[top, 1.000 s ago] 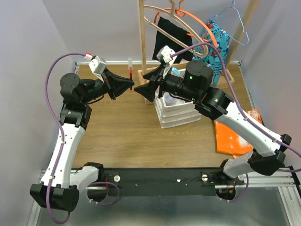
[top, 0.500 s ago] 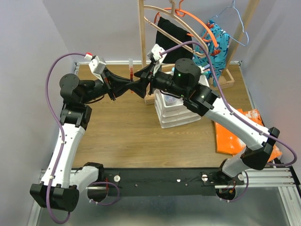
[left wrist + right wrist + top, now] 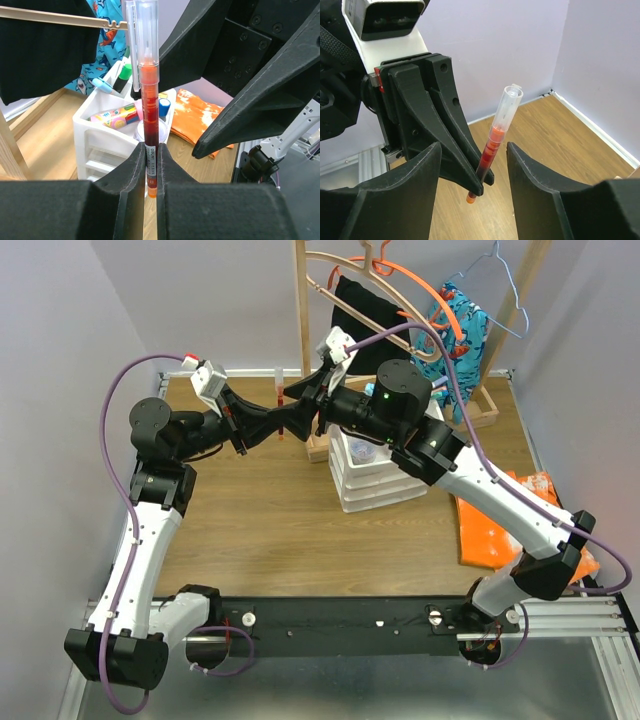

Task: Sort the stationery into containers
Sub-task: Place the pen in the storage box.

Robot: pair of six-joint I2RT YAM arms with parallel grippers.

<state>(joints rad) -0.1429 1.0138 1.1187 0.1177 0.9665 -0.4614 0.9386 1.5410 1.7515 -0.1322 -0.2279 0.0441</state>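
A red pen (image 3: 149, 100) with a clear cap stands upright, and my left gripper (image 3: 150, 150) is shut on its lower end. My right gripper (image 3: 473, 150) is open, one finger on each side of the pen (image 3: 492, 145) without touching it. From above, both grippers meet at the pen (image 3: 279, 380) over the back of the table, left of the white drawer organiser (image 3: 375, 485). Its top tray (image 3: 95, 112) holds a pink-capped bottle (image 3: 117, 116), a blue-capped bottle (image 3: 164, 107), a green-capped marker (image 3: 122, 77) and a light-blue bar (image 3: 102, 85).
A wooden hanger rack (image 3: 305, 330) with a black cloth and a blue patterned garment (image 3: 462, 330) stands right behind the grippers. An orange cloth (image 3: 490, 530) lies on the table to the right of the organiser.
My right gripper has moved a little left from just right of the pen and now straddles the pen, its jaws somewhat narrower. The left arm and the pen have stayed still.
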